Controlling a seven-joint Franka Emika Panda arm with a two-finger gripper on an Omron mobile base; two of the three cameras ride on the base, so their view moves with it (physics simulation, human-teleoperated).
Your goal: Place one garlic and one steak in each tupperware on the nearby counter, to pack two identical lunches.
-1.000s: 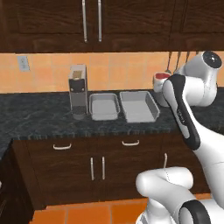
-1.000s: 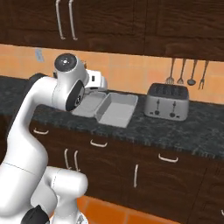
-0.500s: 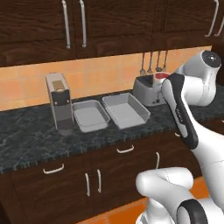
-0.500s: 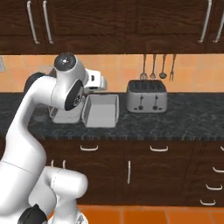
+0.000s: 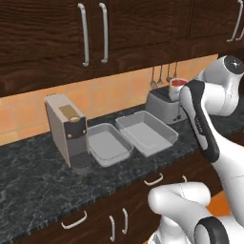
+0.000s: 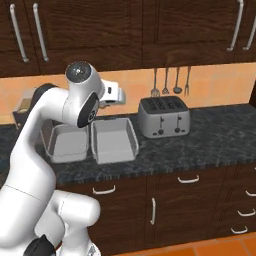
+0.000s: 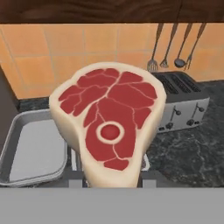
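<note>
Holding the steak [image 7: 109, 127] upright, the tool hangs above the counter [image 5: 38, 181].

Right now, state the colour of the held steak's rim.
Pale cream around the red steak, clearest in the hand view.

Glossy white rounded arm [image 6: 47, 130] segments with dark grey joints.

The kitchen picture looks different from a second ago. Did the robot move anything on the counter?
No, the base drove, so the whole view shifted. The two tupperware containers, the coffee machine and the toaster keep their places on the counter. The gripper stays shut on the steak, carried along above the counter.
</note>
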